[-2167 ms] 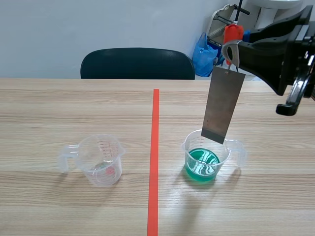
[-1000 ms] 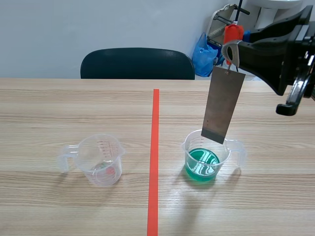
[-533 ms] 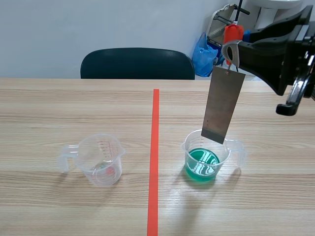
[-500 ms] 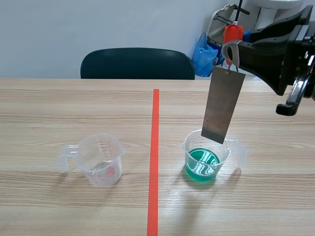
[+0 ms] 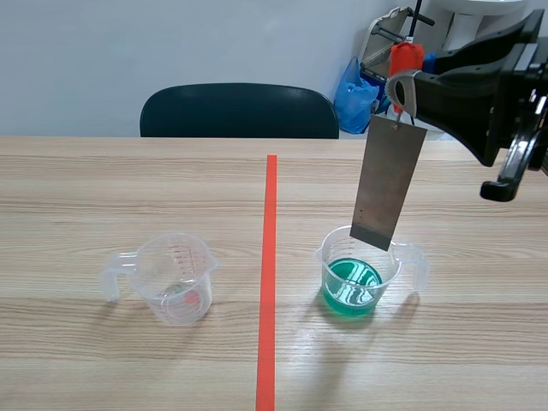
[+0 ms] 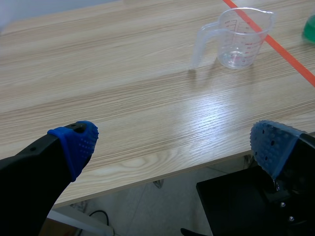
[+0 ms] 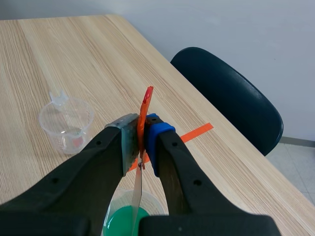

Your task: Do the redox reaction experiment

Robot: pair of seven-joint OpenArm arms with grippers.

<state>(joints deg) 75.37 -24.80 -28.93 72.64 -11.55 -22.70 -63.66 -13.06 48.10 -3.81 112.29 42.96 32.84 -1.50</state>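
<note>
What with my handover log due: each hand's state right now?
Left hand: open, empty.
Right hand: shut on the orange tab of the metal strip.

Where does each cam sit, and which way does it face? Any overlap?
Scene view: between the arms, facing across the table toward the chair; only the right arm shows, raised, its right gripper hanging the metal plate above the green cup.
Left wrist view: low off the table's edge, facing the empty cup; left gripper open.
Right wrist view: high, looking down past the right gripper, shut on the orange tag, at the green cup.
All three share the empty cup.
</note>
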